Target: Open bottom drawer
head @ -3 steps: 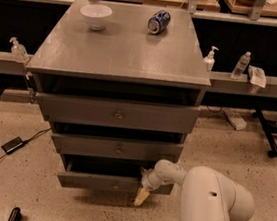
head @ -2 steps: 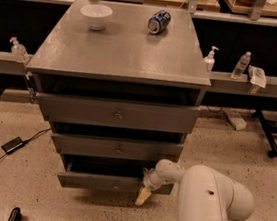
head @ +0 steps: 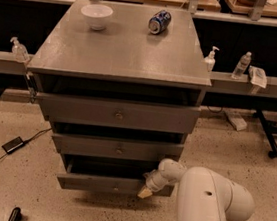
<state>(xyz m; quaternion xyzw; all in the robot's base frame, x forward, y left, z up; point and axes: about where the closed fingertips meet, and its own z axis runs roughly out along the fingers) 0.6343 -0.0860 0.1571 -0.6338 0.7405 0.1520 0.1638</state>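
Note:
The grey cabinet (head: 120, 55) has three flat-fronted drawers. The bottom drawer (head: 99, 183) is the lowest one, with a small round knob (head: 116, 186) at its centre; it stands pulled out a little, with a dark gap above its front. My white arm (head: 207, 206) comes in from the lower right. My gripper (head: 146, 190) rests against the right part of the bottom drawer's front, to the right of the knob. The top drawer (head: 118, 114) and middle drawer (head: 117, 149) also sit slightly forward.
On the cabinet top stand a white bowl (head: 96, 15) and a blue can (head: 159, 21) lying on its side. Bottles (head: 241, 65) stand on the side rails. A black box with a cable (head: 12, 144) lies on the speckled floor at the left.

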